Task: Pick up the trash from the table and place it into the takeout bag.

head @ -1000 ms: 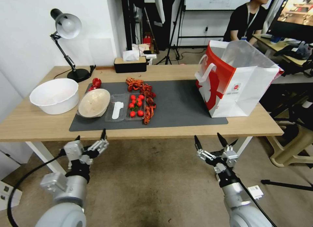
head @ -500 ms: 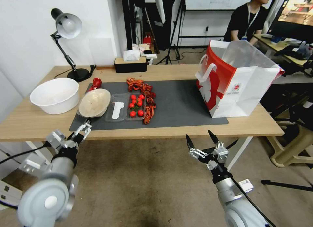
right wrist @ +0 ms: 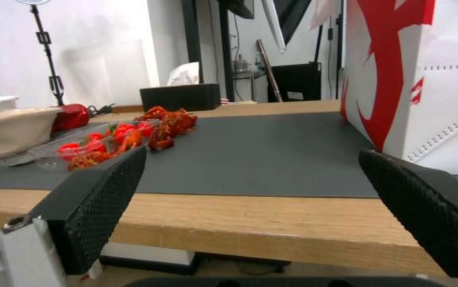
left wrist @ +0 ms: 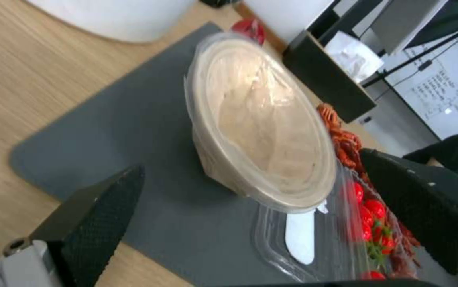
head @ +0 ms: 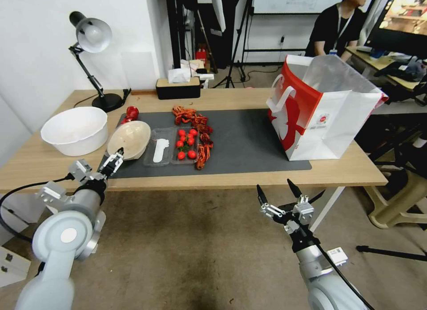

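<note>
I have the left gripper [head: 114,160] spread wide at the mat's [head: 249,141] near-left corner, facing the tilted beige paper bowl [head: 129,139], its mouth toward me. The right gripper [head: 275,195] hangs spread in front of the table's near edge, a little above the top.

The table [head: 53,170] is a long light-wood top on white legs. A dark grey mat [head: 249,141] covers its centre. Directly on the wood, left of the mat, stands a white bowl [head: 74,130]. Behind it is a desk lamp [head: 91,56]. A black tissue box [head: 178,88] sits at the far edge.
</note>
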